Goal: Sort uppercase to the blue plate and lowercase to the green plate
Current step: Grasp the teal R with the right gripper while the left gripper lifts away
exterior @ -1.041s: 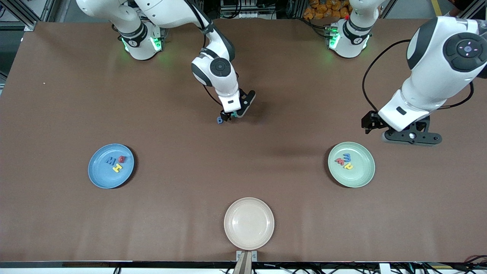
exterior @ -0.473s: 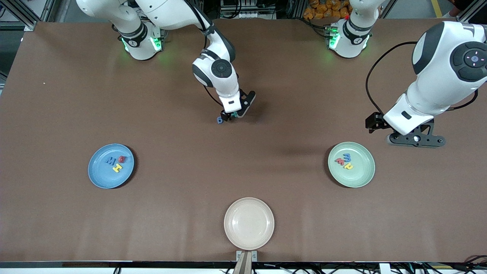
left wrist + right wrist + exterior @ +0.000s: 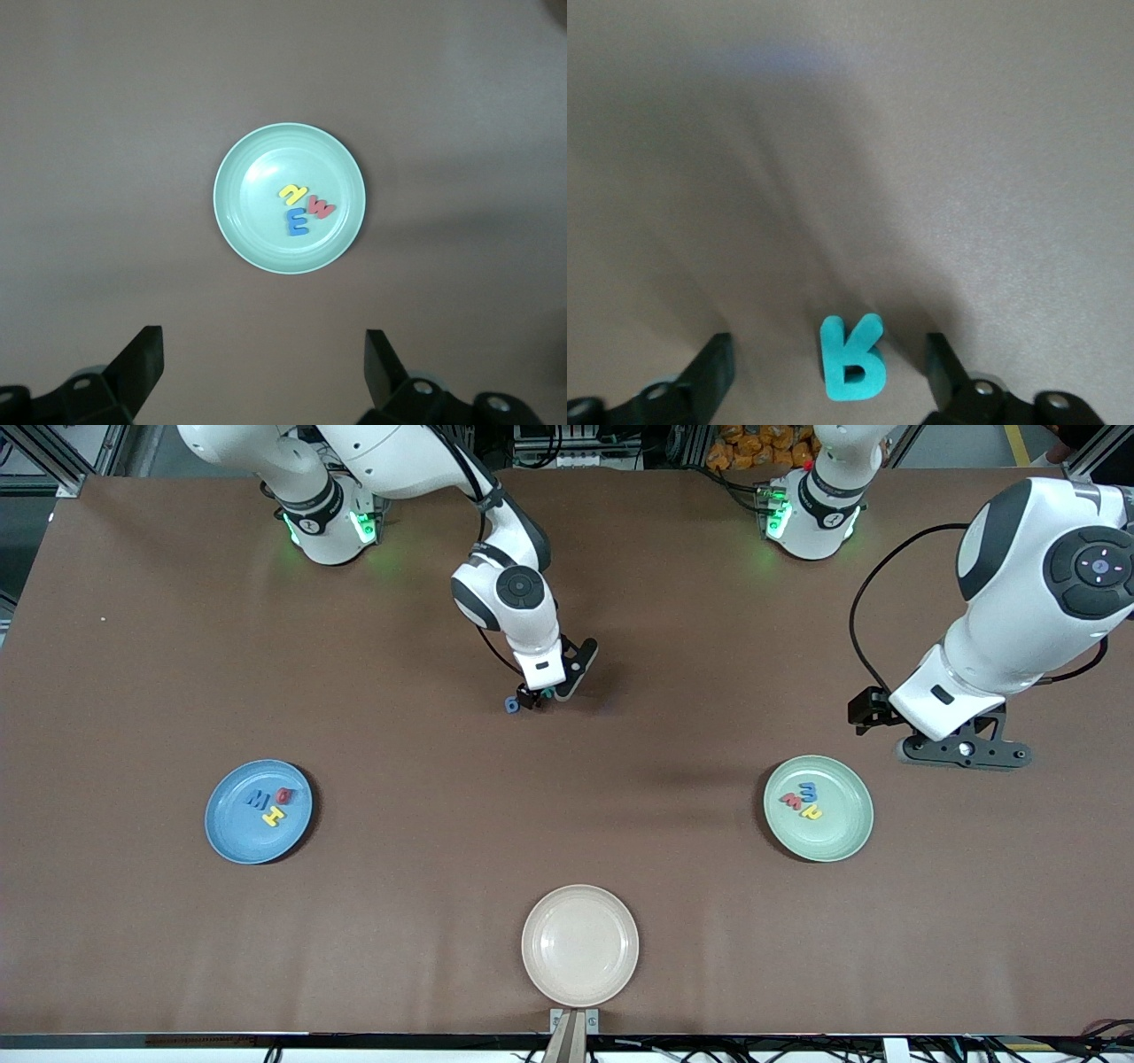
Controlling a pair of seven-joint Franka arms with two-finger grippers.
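Left arm has drifted slightly, waits above pale green round plate [image 3: 819,808], left gripper [image 3: 261,372] jaws spread. Right gripper [image 3: 826,370] low, jaws spread astride teal foam R [image 3: 851,357] mid-table, ready to pinch; blue foam g [image 3: 511,706] beside.

— Where do your letters lie?
— Three sit in the blue plate [image 3: 232,837] at the right arm's end, three in the green plate [image 3: 842,834] at the left arm's end.
— And mid-table?
— You have the R [image 3: 850,359] flat, the g [image 3: 511,706] just beside it; the beige plate [image 3: 542,974] lies nearest the camera.
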